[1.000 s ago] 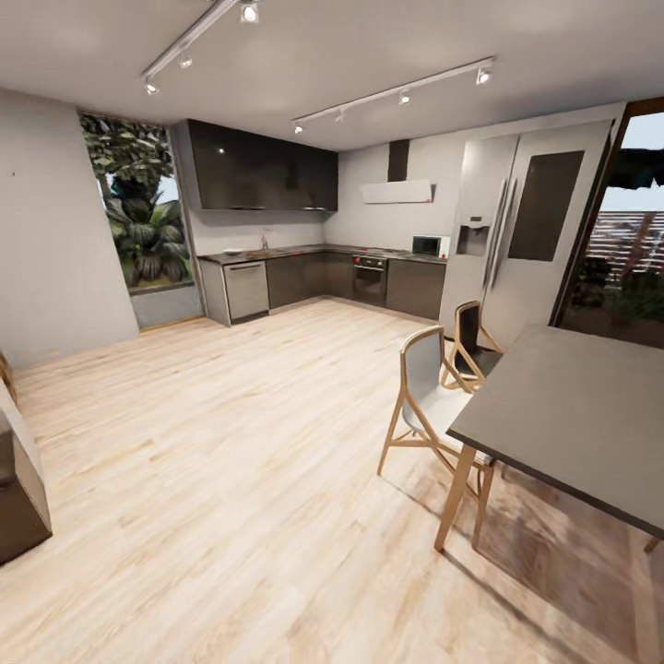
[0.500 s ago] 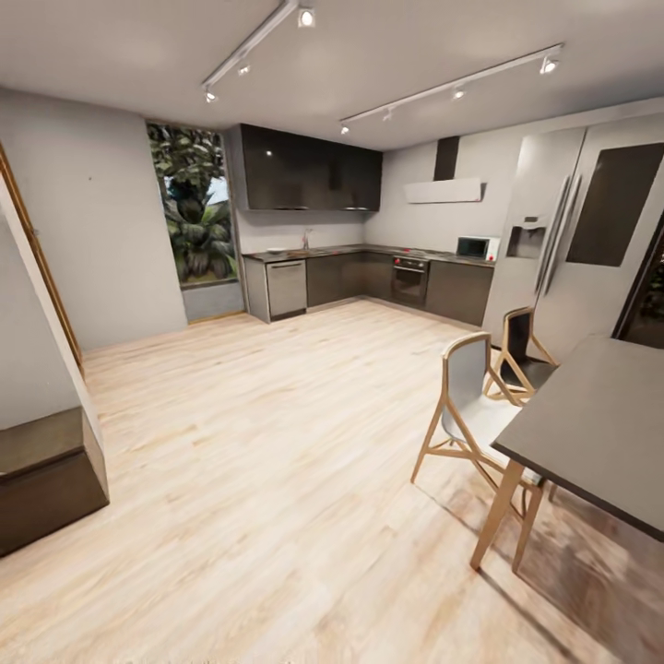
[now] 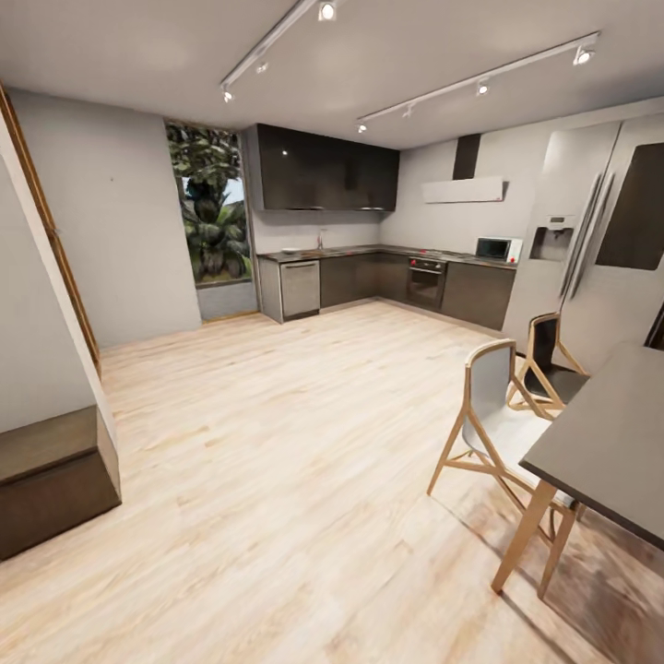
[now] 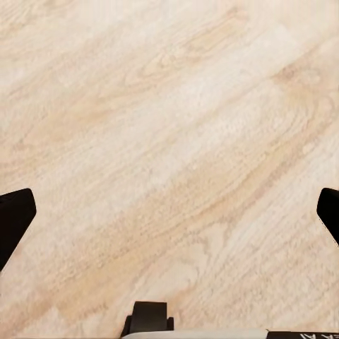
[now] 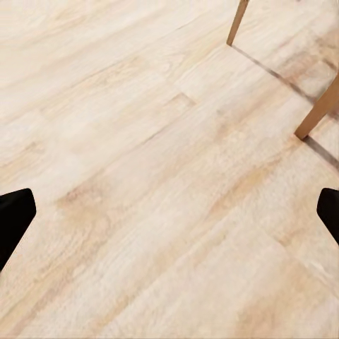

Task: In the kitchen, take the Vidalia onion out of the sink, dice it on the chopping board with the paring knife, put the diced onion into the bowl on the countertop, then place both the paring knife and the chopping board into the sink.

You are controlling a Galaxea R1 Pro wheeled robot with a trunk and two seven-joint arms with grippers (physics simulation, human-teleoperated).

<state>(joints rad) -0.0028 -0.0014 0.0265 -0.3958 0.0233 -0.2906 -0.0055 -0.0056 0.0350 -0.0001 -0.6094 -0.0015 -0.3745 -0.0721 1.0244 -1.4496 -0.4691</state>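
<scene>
Two grippers: our left gripper [image 4: 169, 212] and right gripper [image 5: 169, 212] both hang with fingers spread wide, nothing between them; each wrist view looks down past dark fingertips at bare plank.
Left fingertips [image 4: 14, 219]: one dark tip at each edge of the left wrist view, well apart.
Right fingertips [image 5: 13, 215]: same wide stance, with a wooden chair leg and a wooden table leg toward the upper right of that view.
Floor [image 3: 277, 443]: pale wood, stretching between us and the kitchen run.
Near furniture: a dark table [image 3: 618, 443] and two wood-framed chairs [image 3: 493, 415] on our right; a dark low cabinet [image 3: 51, 475] on our left.
Countertop [image 3: 369, 250]: far across the room, above dark cabinet fronts.
Sink [image 3: 318, 249]: we judge it sits under the small tap on that run; too distant to make out the basin.
Onion, board, knife, bowl: too small to tell from here.
Progress: nothing of the task is done, we judge; all steps remain, starting with crossing the room.
Change: the whole head view has swung, so the kitchen sits further right in it and a slanted wall edge [image 3: 46, 258] now shows on our left; the camera turned, not the room.
</scene>
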